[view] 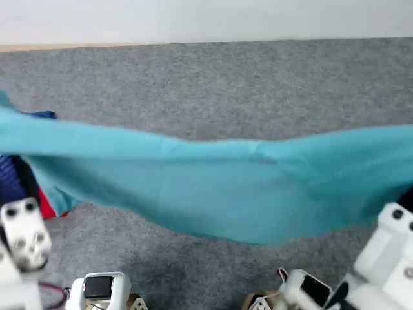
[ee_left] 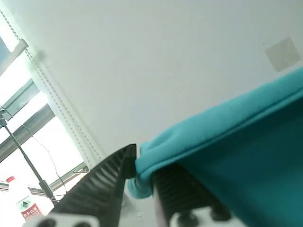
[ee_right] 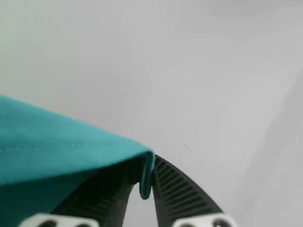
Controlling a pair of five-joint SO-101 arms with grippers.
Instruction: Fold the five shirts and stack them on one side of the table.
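Teal shirt [view: 213,187] is held stretched side to side over the table [view: 206,84], spanning the full width of the high view. Its lower hem sags mid-span toward the near edge. A shadow is seen on the table under the hem, so the cloth is judged lifted off the surface. Prob. reason: spread taut btw both arms so it can be laid flat for folding.

L gripper [ee_left: 142,177]: jaws clamped on a bunched edge of the teal fabric, w/ cloth running off it in a taut band.
R gripper [ee_right: 144,189]: jaws pinched on a folded edge of the same shirt, a thin lip of cloth caught btw the ribbed fingers.

Both wrist cams face a pale wall, and a window [ee_left: 28,142] is seen by L. This is consistent w/ wrists tipped up.

Edges/room:
- A wide band of grey table is seen beyond the shirt's far edge, so room for laying down is judged ample.
- At one side, partly under the shirt, a blue garment [view: 10,177] and a red garment [view: 46,206] are noted. Pile or stack cannot be told.
- Risk: the hem could be dragged over them on lowering.
- The near edge is crowded by arm bases [view: 100,290].
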